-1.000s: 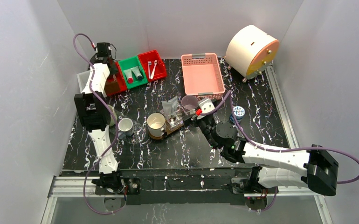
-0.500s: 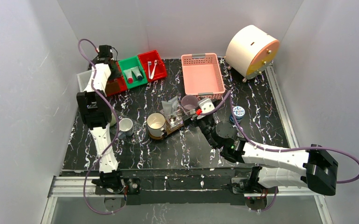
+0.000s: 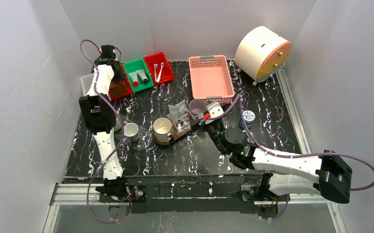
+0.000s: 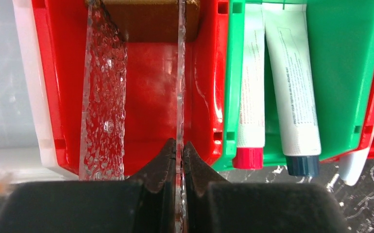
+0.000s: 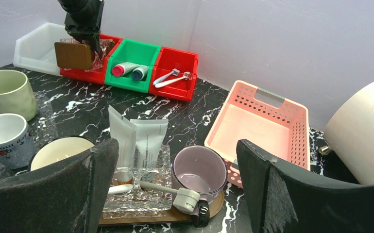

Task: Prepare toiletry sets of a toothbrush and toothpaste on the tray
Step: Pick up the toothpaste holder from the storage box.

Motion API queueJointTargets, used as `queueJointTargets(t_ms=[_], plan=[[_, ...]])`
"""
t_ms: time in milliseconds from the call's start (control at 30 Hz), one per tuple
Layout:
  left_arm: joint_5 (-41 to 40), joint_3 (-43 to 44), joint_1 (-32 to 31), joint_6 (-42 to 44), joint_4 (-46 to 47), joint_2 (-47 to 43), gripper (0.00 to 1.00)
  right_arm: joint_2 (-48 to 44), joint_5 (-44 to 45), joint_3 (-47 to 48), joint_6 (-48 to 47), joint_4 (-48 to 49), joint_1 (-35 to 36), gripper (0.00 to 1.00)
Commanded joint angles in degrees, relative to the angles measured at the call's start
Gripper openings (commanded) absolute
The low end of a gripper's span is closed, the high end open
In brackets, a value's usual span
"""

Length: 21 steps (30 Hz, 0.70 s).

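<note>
- Left pincer (image 4: 179, 150): pressed together on the thin top edge of a stiff clear plastic holder (image 4: 105, 97) that stands in the far-left red bin (image 4: 207, 97). Grabbing the edge makes sense to me, since a stiff wall gives you something firm to hold.
- The holder is see-through with a bubbly, pebbled texture. I can't tell whether the strip to the left is its other wall or a second holder.
- A small brown block (image 4: 146, 19) sits at the end of that bin.
- The green bin (image 4: 340, 73) next door holds two smooth white tubes lying side by side, a red-capped tube (image 4: 250, 97) and a dark-capped tube (image 4: 294, 97).
- Right pincer (image 5: 175, 143): spread wide and holding nothing, just near the tray's right end. Looks like it's waiting its turn.
- The tray (image 5: 146, 217) is a flat brown wooden board in the middle of the marbled black table (image 3: 175, 155).
- On it are a glossy lilac mug (image 5: 199, 170), another textured clear holder (image 5: 136, 199), a slim white toothbrush (image 5: 156, 187) and upright white tubes (image 5: 146, 141).
- The pink slatted basket (image 5: 258, 126) sits just beyond it.
</note>
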Motion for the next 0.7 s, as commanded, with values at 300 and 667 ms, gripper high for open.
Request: queueJointTargets(t_ms=[300, 667], plan=[[5.32, -15.26, 1.51, -7.37, 12.85, -20.77, 0.0, -1.32, -0.26, 2.02, 1.68, -0.76, 0.16, 0.99], [13.04, -41.69, 1.78, -17.12, 38.35, -41.04, 0.0, -0.29, -1.96, 7.63, 5.77, -5.49, 0.14, 0.99]])
